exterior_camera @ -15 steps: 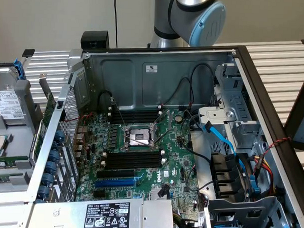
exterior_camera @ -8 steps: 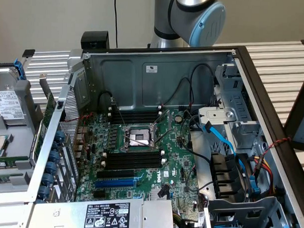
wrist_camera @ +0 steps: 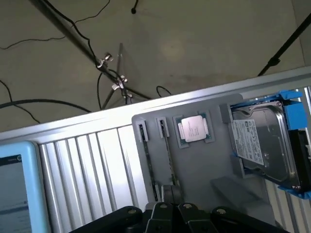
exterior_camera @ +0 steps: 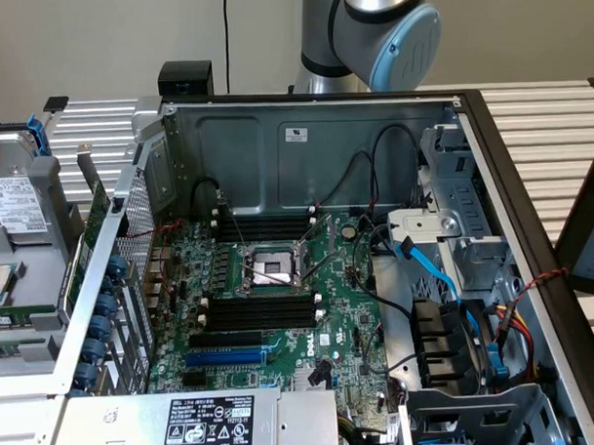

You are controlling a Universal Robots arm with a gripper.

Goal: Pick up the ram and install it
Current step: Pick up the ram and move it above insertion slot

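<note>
Lettering on the open computer case (exterior_camera: 231, 162) is too small to read in the exterior view: a white sticker (exterior_camera: 298, 135) on the back wall, a black-and-white label (exterior_camera: 207, 424) on the power supply. Black memory slots (exterior_camera: 260, 309) flank the processor socket (exterior_camera: 271, 270), and a blue cable (exterior_camera: 432, 276) crowds the exterior view's right.

In the wrist view, the gripper (wrist_camera: 170, 211) has its fingers clenched together over a grey tray (wrist_camera: 214, 165). The ram (wrist_camera: 168, 155) stands on edge there, running up to the fingertips; whether they pinch it I cannot tell. A processor (wrist_camera: 193, 129) and a hard drive (wrist_camera: 260, 145), its label unreadable, sit beside it.
</note>
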